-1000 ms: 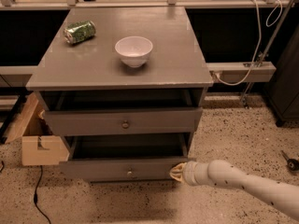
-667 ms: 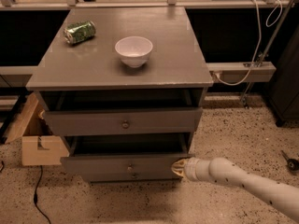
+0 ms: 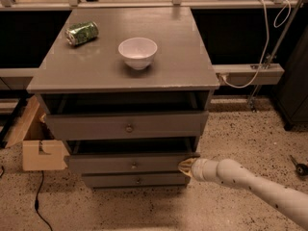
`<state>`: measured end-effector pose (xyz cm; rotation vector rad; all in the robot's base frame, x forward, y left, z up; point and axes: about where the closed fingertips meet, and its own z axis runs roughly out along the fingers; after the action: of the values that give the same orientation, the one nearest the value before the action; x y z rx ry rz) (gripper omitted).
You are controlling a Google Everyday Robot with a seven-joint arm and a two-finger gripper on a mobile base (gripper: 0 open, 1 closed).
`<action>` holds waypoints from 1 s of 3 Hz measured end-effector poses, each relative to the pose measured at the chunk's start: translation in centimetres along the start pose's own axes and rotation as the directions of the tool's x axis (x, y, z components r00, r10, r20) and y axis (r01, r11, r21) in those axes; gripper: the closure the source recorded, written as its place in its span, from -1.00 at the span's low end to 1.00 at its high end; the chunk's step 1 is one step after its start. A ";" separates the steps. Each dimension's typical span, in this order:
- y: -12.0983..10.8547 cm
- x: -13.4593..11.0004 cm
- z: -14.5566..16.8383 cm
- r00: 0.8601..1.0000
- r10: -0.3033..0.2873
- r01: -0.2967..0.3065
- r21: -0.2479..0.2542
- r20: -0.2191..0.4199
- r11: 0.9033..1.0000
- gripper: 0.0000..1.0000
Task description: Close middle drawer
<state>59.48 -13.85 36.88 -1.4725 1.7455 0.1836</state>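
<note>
The middle drawer (image 3: 130, 163) is the second of three in a grey cabinet. It sticks out a little, with a dark gap above its flat front, and has a tiny metal knob (image 3: 134, 165). My gripper (image 3: 186, 167) is at the right end of this drawer's front, touching it, at the tip of a white arm (image 3: 250, 184) that comes in from the lower right. The top drawer (image 3: 126, 125) stands out a little too. The lowest drawer front (image 3: 137, 180) shows just below.
A white bowl (image 3: 137, 52) and a green can (image 3: 82, 33) on its side rest on the cabinet top (image 3: 183, 66). A cardboard box (image 3: 36, 146) stands at the cabinet's left. A cable (image 3: 39, 201) lies on the speckled floor.
The middle drawer has slid back into the cabinet, uncovering the lowest drawer front. My gripper has moved in with it, staying at its right end.
</note>
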 end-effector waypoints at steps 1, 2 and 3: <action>-1.2 0.5 0.6 1.000 0.015 -0.015 0.011 0.014 1.000 1.00; -2.2 1.1 0.8 0.999 0.029 -0.030 0.024 0.022 0.999 1.00; -2.8 1.9 -0.2 0.998 0.053 -0.054 0.058 0.026 0.997 1.00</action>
<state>61.87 -16.22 36.80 -1.3773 1.7573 0.1765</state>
